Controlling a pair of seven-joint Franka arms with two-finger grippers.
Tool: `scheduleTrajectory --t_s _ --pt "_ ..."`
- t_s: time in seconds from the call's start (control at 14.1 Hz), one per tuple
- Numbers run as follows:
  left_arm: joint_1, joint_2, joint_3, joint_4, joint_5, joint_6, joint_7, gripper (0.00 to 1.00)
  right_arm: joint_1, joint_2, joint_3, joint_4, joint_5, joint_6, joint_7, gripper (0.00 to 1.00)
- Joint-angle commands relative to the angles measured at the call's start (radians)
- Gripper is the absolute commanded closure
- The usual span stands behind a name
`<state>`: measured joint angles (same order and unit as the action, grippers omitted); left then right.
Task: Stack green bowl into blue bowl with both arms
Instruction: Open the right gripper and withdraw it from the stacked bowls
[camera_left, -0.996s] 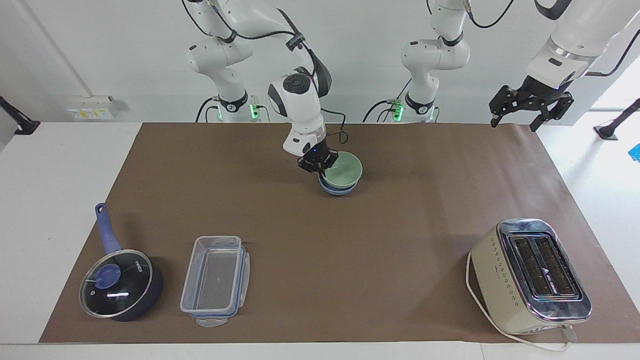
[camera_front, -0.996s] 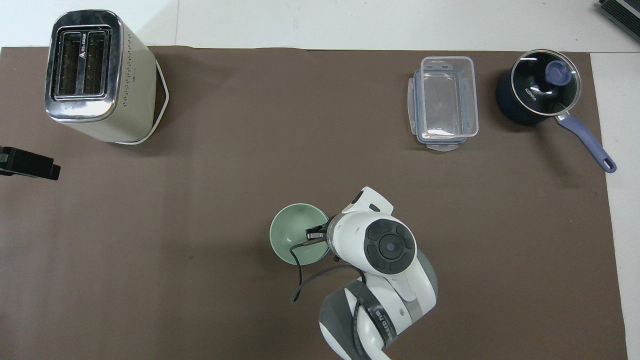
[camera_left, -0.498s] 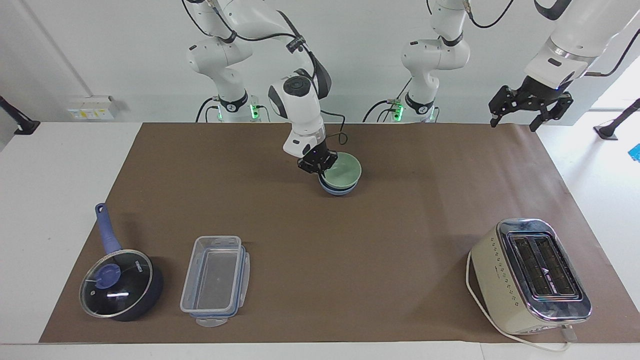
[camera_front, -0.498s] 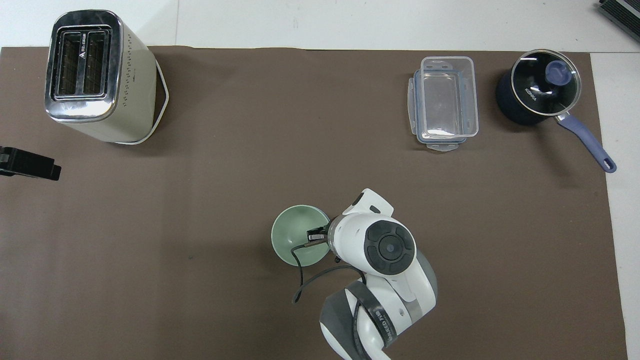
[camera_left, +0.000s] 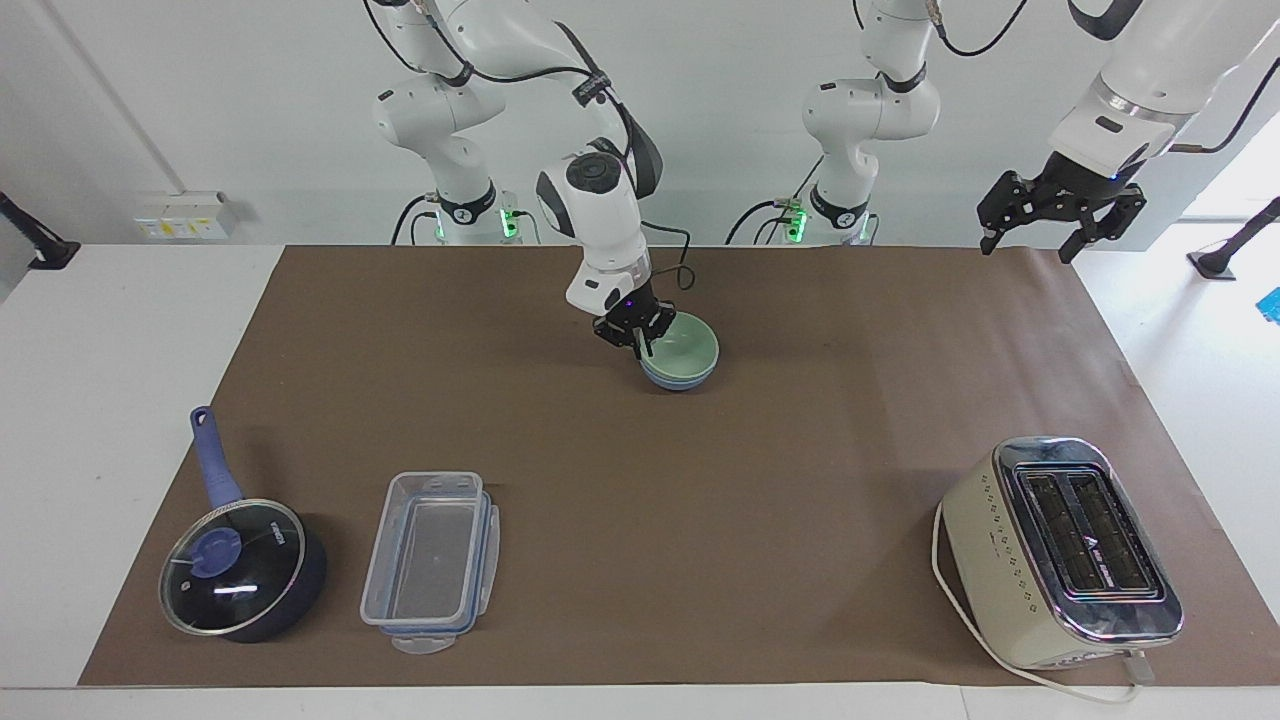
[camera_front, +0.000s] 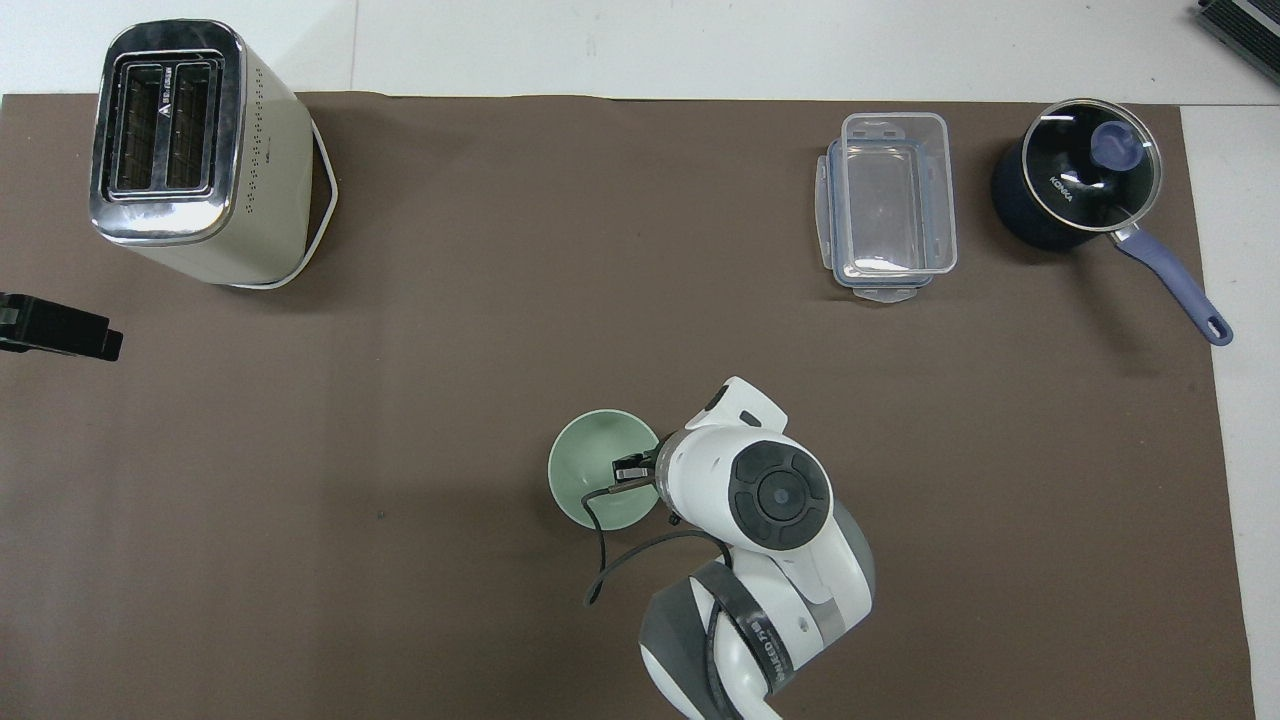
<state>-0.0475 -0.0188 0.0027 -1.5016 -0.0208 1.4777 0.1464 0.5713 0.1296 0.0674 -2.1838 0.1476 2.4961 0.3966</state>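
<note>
The pale green bowl sits nested in the blue bowl on the brown mat, at mid-table and near the robots. Only a thin blue band shows under the green bowl. My right gripper is starting to open at the green bowl's rim on the side toward the right arm's end. In the overhead view the green bowl hides the blue bowl, and the right gripper sits at its rim under the white wrist. My left gripper waits, open and empty, raised over the mat's corner at the left arm's end; its tip also shows in the overhead view.
A cream toaster stands far from the robots at the left arm's end. A clear plastic container and a dark blue lidded saucepan lie far from the robots at the right arm's end.
The green bowl was tilted above the blue bowl; my right gripper has started to let go of it, and it now lies nearly level and deeper in the blue bowl. The left arm has not moved.
</note>
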Motion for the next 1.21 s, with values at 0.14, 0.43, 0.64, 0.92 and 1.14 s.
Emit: scheduleTrajectory --t_s 0.14,0.43,0.64,0.92,1.14 --pt "0.014 -0.027 -0.007 -0.032 -0.013 0.009 0.010 0.00 -0.010 -0.044 -0.011 0.065 0.026 -0.064 0.014 0.00" --pt "0.012 -0.029 -0.007 -0.034 -0.013 0.007 0.010 0.00 -0.091 -0.082 -0.020 0.169 -0.032 -0.224 0.014 0.00" --pt "0.012 -0.029 -0.007 -0.034 -0.013 0.009 0.010 0.00 -0.166 -0.085 -0.017 0.277 -0.155 -0.371 0.008 0.00" --pt "0.012 -0.029 -0.007 -0.034 -0.013 0.013 0.010 0.00 -0.235 -0.108 -0.020 0.403 -0.160 -0.523 0.005 0.00" --pt "0.011 -0.029 -0.007 -0.034 -0.013 0.015 0.010 0.00 -0.278 -0.143 -0.021 0.470 -0.158 -0.618 0.005 0.00"
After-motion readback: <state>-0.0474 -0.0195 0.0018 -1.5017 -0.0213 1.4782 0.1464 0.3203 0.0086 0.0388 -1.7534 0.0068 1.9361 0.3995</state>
